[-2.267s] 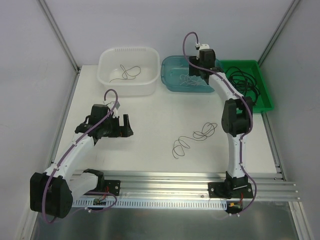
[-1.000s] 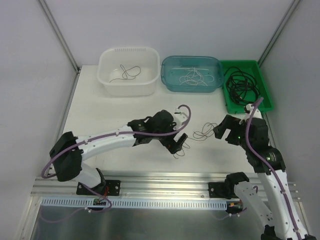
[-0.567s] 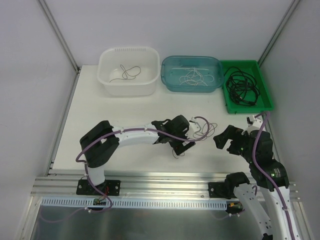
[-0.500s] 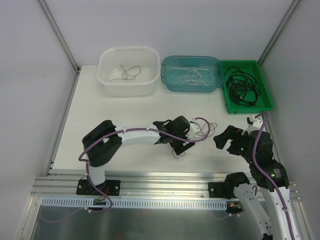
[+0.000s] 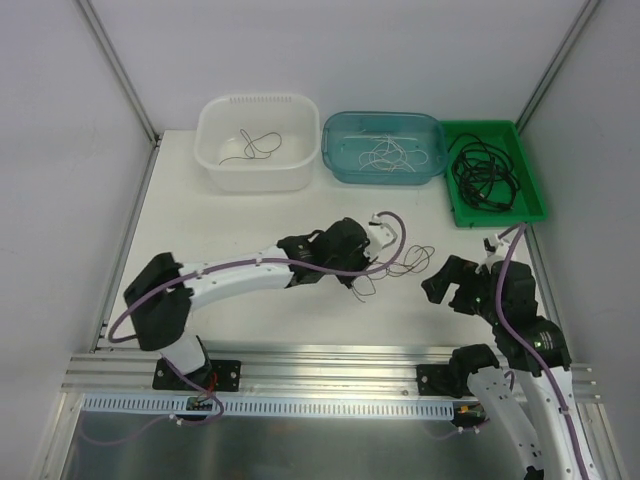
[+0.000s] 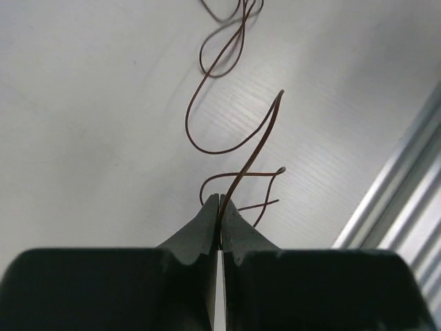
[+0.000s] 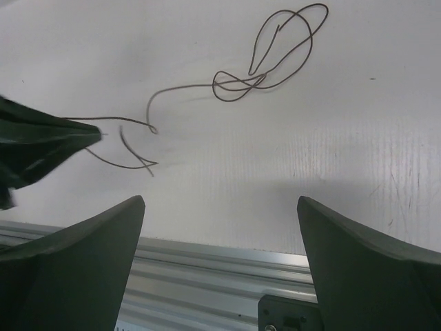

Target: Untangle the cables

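**Left tool grips one end of the brown cable**

The left tool [image 6: 220, 203] is clenched on one end of a thin brown cable [image 6: 187, 117] — its jaws meet with the wire between them. The other part of this cable lies in loose loops on the white tabletop [image 5: 250, 220], toward the right of its middle. The right tool [image 7: 217, 207] is released, jaws wide apart, near the loops on their right side and touching nothing. At the far edge lie a dark cable [image 5: 255, 143] in a white tub [image 5: 258, 100], white cables [image 5: 385, 152] in a blue bin [image 5: 335, 165] and black cables [image 5: 485, 172] in a green tray [image 5: 530, 205].
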`<state>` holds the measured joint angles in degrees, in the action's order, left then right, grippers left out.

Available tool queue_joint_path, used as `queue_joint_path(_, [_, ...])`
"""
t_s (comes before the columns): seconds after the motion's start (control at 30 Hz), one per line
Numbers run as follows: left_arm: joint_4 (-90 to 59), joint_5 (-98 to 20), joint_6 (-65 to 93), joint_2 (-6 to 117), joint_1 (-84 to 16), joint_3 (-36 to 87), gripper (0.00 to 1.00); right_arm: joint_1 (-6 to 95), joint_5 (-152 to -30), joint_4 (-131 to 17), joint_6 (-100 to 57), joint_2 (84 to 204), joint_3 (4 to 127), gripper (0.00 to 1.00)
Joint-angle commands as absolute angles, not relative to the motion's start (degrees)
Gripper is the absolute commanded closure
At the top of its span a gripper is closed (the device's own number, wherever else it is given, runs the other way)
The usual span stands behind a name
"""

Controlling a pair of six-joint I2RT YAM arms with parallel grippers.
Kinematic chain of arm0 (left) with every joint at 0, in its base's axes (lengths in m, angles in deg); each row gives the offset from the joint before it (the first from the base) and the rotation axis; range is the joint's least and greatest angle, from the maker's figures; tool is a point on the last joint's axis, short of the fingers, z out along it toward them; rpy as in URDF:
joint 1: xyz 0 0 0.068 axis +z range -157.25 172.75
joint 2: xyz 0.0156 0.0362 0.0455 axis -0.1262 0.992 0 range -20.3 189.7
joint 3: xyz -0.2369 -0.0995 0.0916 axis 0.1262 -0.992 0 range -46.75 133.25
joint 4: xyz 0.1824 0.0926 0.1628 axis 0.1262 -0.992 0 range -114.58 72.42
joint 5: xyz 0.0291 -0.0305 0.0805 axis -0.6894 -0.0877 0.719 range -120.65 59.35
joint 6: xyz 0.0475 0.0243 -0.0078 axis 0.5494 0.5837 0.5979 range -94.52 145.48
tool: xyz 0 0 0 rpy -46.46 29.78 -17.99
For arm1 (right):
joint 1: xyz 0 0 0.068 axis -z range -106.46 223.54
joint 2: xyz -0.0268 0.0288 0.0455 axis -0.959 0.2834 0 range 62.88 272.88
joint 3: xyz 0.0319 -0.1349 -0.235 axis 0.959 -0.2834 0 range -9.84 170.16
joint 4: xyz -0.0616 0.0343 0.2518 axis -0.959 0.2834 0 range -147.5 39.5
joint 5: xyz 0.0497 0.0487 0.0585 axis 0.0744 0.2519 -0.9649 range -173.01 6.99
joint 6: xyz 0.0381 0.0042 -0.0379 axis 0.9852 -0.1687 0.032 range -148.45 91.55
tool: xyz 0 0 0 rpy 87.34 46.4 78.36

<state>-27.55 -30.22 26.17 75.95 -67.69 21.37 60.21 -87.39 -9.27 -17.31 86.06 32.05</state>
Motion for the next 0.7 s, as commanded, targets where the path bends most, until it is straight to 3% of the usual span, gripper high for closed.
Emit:
queue_joint_path(0.0, [-28.5, -27.7, 20.7, 63.5, -68.3, 20.5, 1.00, 60.0, -89.6, -11.4, -17.4, 87.9, 31.2, 0.02])
queue_joint_path(0.13, [-31.5, -22.7, 17.9, 51.1, -68.1, 19.8, 1.00, 59.9, -90.4, -13.0, -18.0, 90.4, 30.8, 0.02])
queue_joint_path(0.43, [-42.6, -22.9, 12.6, 41.5, -63.5, 26.1, 1.00, 59.9, -88.5, -18.2, -17.7, 97.6, 31.9, 0.01])
queue_joint_path(0.67, [-44.2, -25.1, 9.5, 38.5, -63.0, 27.5, 1.00, 57.4, -105.2, -30.4, -21.1, 106.3, 29.0, 0.12])
